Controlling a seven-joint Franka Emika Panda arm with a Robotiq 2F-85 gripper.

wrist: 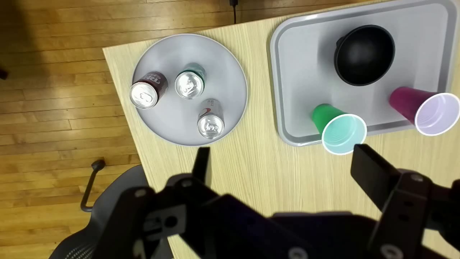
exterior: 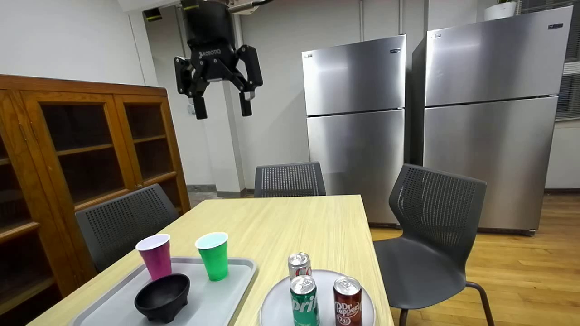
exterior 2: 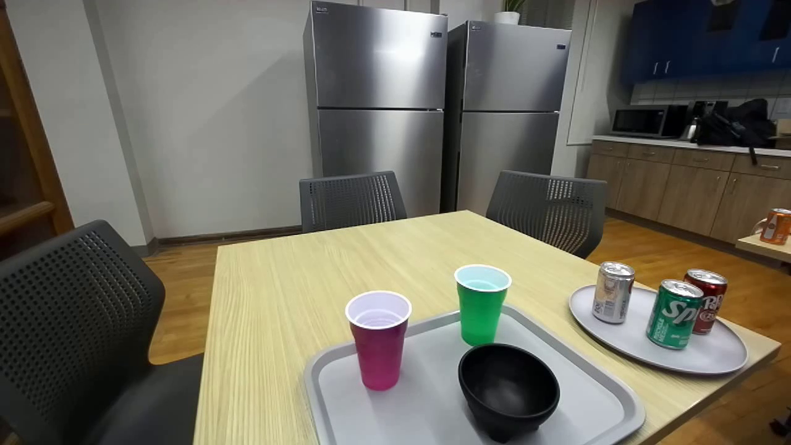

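Zero held: my gripper point(exterior: 223, 109) hangs w/ jaws wide apart; green cup point(wrist: 337, 130) well below, toward one jaw. Descending off-ctr, that jaw could clip the rim & tip it.

Pretty clearly a kitchen with an eating area, though I can't tell if it's in a home or a workplace. Two big steel fridges point(exterior: 355, 131) stand side by side, and there's a counter point(exterior 2: 661, 143) with a microwave point(exterior 2: 638, 121) on it, drawers point(exterior 2: 701, 159) underneath and blue cupboards point(exterior 2: 680, 43) up above. Then you've got a table point(exterior 2: 346, 266) with matching dark chairs point(exterior: 437, 199) around it.
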